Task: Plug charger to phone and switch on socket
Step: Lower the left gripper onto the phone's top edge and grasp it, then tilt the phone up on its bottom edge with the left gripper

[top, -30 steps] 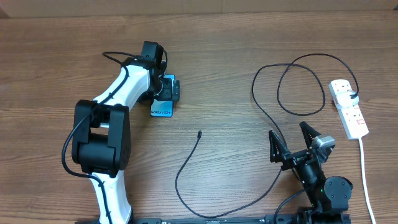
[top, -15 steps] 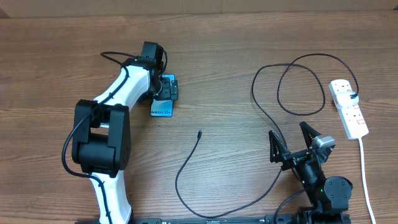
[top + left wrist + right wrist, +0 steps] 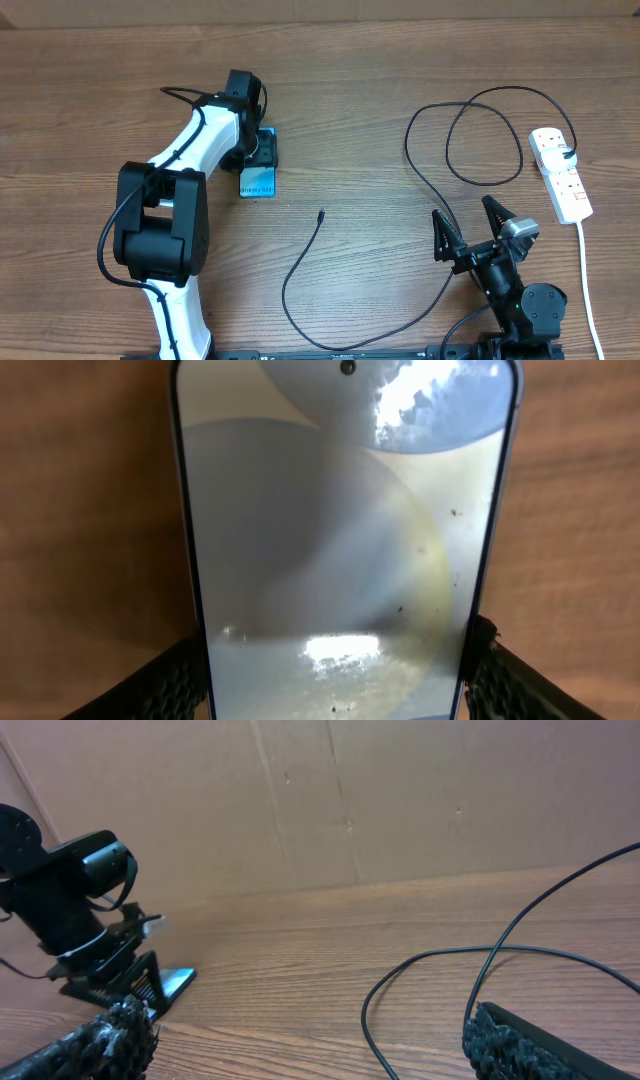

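- right gripper (image 3: 467, 222): nearest the robot's base, on the right half of the bench (image 3: 360, 70). Its jaws are spread wide and hold nothing.
- charger (image 3: 284, 295): a thin black cable lying loose on the bench, passing just beside the right gripper on its way to the far loops.
- connector tip (image 3: 320, 215): free, left of the right gripper and between it and the phone. Its long axis points away from the base. The left arm is nearer to it but occupied, so I judge that the pick-up falls to the empty right gripper.
- phone (image 3: 258, 182): left half of the bench, beyond the tip and to its left, long axis running near to far.
- left gripper (image 3: 260, 152): clamped on the phone across its width.
- socket (image 3: 561, 175): far right, well apart from the phone, with the black plug (image 3: 568, 153) seated. The right arm is the closer one.
- Views:
  - The left wrist view shows the fingers (image 3: 175, 680) pressed to both long edges, contact that the arm hides in the overhead view.
  - The right wrist view shows the phone lying flat on the bench.
  - No view shows the charging port.
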You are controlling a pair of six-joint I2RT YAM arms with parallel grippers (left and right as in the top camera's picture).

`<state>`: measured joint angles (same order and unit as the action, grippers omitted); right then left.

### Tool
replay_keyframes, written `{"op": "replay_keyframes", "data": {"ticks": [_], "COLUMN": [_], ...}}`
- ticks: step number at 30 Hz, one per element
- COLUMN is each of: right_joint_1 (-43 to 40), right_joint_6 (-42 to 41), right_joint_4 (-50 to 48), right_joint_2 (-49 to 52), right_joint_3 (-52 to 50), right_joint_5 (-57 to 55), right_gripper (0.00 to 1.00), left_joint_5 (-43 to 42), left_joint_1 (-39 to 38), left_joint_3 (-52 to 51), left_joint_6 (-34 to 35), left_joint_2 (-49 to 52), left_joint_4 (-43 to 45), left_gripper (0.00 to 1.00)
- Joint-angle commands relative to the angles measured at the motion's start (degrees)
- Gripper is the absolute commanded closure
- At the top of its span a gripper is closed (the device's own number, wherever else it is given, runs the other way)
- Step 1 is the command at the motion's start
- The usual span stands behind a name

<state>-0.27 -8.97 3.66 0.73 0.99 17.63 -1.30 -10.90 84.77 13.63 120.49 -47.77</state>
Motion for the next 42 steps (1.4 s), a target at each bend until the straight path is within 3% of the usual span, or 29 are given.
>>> {"op": "replay_keyframes", "data": {"ticks": [1,10,14,15,16,33,37,38,40,42], "right_joint_1": [0.31,0.31,0.31,0.31,0.31,0.31,0.33,0.31,0.31,0.31], "right_joint_6": [0.02,0.02,0.02,0.02,0.02,0.02,0.02,0.02,0.02,0.02], "right_joint_4": [-0.35,-0.35,-0.35,-0.35,-0.35,-0.35,-0.35,-0.35,-0.35,-0.35], "right_joint_2": [-0.55,-0.55,-0.55,-0.55,-0.55,-0.55,-0.55,-0.55,-0.55,-0.55], "right_joint_3": [-0.55,-0.55,-0.55,-0.55,-0.55,-0.55,-0.55,-0.55,-0.55,-0.55], "right_joint_5": [0.04,0.04,0.04,0.04,0.04,0.04,0.04,0.04,0.04,0.04], "right_gripper": [0.00,0.00,0.00,0.00,0.00,0.00,0.00,0.00,0.00,0.00], "left_joint_5": [-1.62,-1.70,-1.70,-1.70,-1.70,-3.23,-3.63,-4.39,-7.52,-10.40], "left_joint_1": [-0.04,-0.04,-0.04,-0.04,-0.04,-0.04,-0.04,-0.04,-0.07,-0.07], "left_joint_3": [-2.89,-2.89,-2.89,-2.89,-2.89,-2.89,-2.89,-2.89,-2.89,-2.89], "left_joint_6": [0.79,0.79,0.76,0.76,0.76,0.81,3.93,4.28,4.26,4.46], "left_joint_2": [2.03,2.03,2.03,2.03,2.03,2.03,2.03,2.03,2.03,2.03], "left_joint_4": [-4.85,-18.03,-19.39,-19.32,-19.06,-15.17,-12.41,-11.82,-10.47,-9.99], "left_gripper": [0.55,0.51,0.25,0.09,0.00,0.00,0.00,0.05,0.23,0.32]}}
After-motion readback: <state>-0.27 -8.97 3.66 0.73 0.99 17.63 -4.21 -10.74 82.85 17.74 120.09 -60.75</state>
